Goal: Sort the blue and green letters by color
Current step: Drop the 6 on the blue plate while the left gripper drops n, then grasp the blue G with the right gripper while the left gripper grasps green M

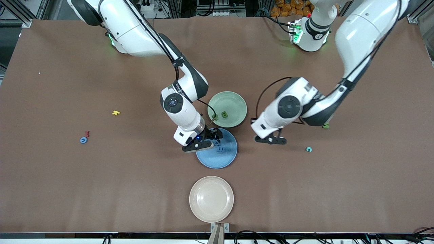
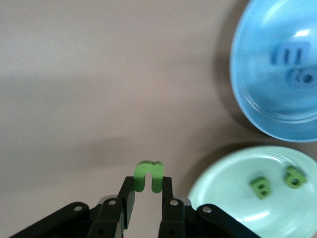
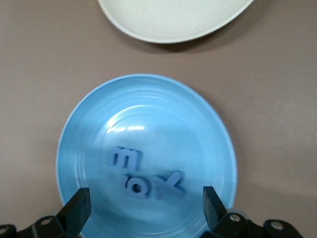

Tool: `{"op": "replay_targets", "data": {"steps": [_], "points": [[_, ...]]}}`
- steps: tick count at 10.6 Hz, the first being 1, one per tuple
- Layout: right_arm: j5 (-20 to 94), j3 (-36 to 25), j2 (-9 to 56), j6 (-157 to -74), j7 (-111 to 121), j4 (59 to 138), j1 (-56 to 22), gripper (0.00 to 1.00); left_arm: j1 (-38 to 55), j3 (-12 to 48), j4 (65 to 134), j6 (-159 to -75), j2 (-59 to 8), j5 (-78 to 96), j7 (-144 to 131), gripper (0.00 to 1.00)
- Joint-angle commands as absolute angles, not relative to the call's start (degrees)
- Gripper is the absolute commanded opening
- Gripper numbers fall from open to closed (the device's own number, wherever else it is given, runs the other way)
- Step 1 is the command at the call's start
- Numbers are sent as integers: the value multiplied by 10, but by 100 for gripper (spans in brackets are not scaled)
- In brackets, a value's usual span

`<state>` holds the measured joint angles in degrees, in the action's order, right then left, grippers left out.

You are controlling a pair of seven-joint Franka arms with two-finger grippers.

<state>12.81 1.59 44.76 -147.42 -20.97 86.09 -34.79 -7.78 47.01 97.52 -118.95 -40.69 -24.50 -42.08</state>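
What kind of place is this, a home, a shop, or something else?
Most likely a robotics lab. Two white robot arms stand on a table under a plain brown cover, aluminium frame rails and cables run along its edge, and toy letters are being sorted onto the blue plate and green plate.

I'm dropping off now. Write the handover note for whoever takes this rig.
Right gripper: open, over the blue plate.
Left gripper: shut on a green letter, over bare table beside the green plate.
Done: three blue letters in the blue plate, two green letters in the green plate.
Left: place the held letter; fetch the loose blue letter toward the right arm's end and the loose green letter under the left arm. The teal letter nearby: colour unclear.
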Motion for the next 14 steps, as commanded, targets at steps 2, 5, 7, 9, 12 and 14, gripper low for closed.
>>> {"op": "replay_targets", "data": {"steps": [2,5,7,9,12,14], "points": [[133,21,393,-1442,-182,919,-279,100,3,466,974,-1197,-410,-236,-567,0],[131,20,340,-1440,-85,998,-209,100,92,427,957,-1198,-420,-236,-648,0],[128,17,326,-1438,-76,1026,-166,100,155,380,941,-1203,-424,-234,-674,11],[92,14,309,-1437,-13,1055,-119,100,191,345,929,-1203,-427,-233,-681,55],[22,5,288,-1437,33,1088,-46,100,179,342,929,-1203,-414,-245,-669,100],[0,-22,278,-1437,51,1102,-26,100,143,343,931,-1199,-394,-246,-631,100]]}}
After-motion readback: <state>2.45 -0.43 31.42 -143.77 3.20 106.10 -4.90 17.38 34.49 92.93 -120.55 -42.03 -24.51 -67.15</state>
